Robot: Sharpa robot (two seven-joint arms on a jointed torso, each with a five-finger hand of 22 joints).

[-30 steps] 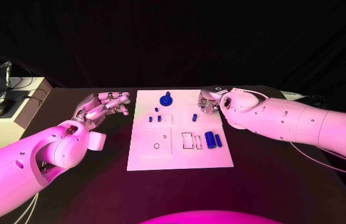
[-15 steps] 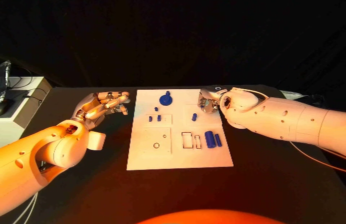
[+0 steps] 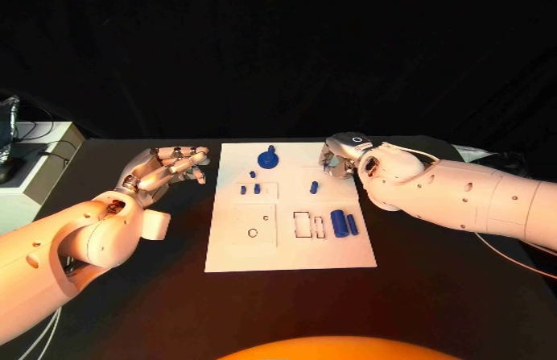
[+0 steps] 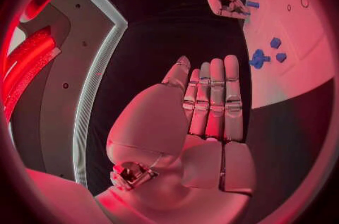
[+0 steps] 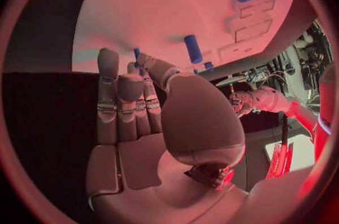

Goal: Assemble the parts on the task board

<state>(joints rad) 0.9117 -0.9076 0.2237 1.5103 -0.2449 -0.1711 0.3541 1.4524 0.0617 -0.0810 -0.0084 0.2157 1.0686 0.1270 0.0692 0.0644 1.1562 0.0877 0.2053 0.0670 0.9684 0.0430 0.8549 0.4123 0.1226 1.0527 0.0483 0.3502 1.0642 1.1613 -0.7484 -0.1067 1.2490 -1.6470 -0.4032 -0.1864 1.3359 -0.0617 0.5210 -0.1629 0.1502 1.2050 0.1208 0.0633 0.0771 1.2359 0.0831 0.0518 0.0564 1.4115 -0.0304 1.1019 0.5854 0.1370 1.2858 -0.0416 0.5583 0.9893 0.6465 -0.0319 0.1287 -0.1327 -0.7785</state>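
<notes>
The white task board (image 3: pixel 290 251) lies mid-table. On it are a round blue part (image 3: pixel 268 161) at the far end, small blue pegs (image 3: pixel 249 189), one peg (image 3: pixel 313 187), and a thick blue cylinder (image 3: pixel 338 223) beside a thin one (image 3: pixel 352 225). My right hand (image 3: pixel 339 160) hovers over the board's far right corner, fingers pointing down. In the right wrist view its thumb bends toward the fingertips (image 5: pixel 116 69), and a blue sliver (image 5: pixel 136 55) shows there; I cannot tell if it is held. My left hand (image 3: pixel 168 171) hangs left of the board, fingers partly curled, holding nothing.
Rectangular recesses (image 3: pixel 302 225) and a round hole (image 3: pixel 252 233) mark the board's near half. A pale box (image 3: pixel 35 175) stands off the table's left edge. Black table surface (image 3: pixel 441 279) stretches to the right and in front of the board.
My right hand has edged slightly toward the far end of the board and its wrist has turned a little. The left hand and the parts on the board stay put.
</notes>
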